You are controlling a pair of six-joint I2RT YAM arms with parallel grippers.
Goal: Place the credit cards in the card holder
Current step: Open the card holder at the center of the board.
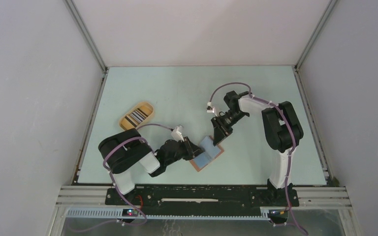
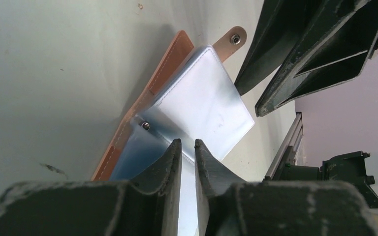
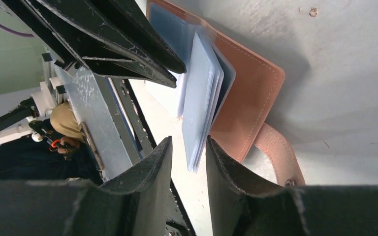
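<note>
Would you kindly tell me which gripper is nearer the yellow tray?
Left. The left gripper is at the card holder, right of the yellow tray; the right gripper is farther right.

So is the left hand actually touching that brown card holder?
Touching. In the left wrist view the left hand pinches a clear sleeve of the card holder, raised off the leather cover.

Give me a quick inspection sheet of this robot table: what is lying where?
Surface: pale table, faint specks.
Job's things: card holder lies open between the grippers; credit cards sit in a yellow tray, to the left.
Clutter: nothing seen.
Grippers: left gripper jaws pinch one clear sleeve; right gripper jaws straddle other sleeves, grip unclear.
Cables: purple cables, looped loosely, off the holder.
Surroundings: pale walls, metal frame, a person beyond it.
</note>
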